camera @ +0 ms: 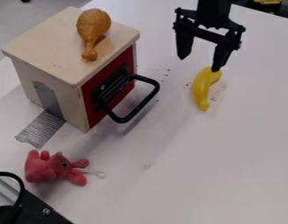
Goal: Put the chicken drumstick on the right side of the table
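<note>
Claw (199,64), fingers spread wide, above the worktop (228,153), right of the wooden box (46,48). Just below one fingertip, also right of the box: yellow banana-shaped toy (201,89). Atop the box: chicken drumstick (93,24), lying flat. In front of the box: pink plush toy (46,168).

Golden-brown drumstick (93,27), yellow banana (202,88), pink plush toy (47,169), red front (124,72) on the beige box (55,48)
</note>
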You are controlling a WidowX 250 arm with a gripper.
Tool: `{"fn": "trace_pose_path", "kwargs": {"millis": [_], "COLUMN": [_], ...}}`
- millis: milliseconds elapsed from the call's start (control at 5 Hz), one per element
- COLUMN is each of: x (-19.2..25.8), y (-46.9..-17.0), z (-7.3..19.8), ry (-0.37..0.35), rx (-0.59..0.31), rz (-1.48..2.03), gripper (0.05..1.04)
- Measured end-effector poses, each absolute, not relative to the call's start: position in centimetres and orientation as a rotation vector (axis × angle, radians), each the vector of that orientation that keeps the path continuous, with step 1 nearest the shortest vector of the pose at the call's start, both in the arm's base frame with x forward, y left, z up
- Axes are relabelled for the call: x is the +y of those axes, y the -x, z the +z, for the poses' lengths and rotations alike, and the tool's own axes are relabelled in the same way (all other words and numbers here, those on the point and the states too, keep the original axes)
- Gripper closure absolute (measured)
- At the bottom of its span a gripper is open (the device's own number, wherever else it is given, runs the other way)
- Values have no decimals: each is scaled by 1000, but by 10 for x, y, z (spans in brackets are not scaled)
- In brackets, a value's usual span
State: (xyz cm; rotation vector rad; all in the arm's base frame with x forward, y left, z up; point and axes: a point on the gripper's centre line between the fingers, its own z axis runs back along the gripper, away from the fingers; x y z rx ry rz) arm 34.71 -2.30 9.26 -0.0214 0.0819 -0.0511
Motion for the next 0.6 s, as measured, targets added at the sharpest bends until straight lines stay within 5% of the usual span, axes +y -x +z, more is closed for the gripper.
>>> {"fn": "trace_pose_path", "kwargs": {"millis": [600], "x": [21], "y": [-282], "z": [159], "ry": [29], "rx": [-38], "rz": [28], "gripper": [83]}}
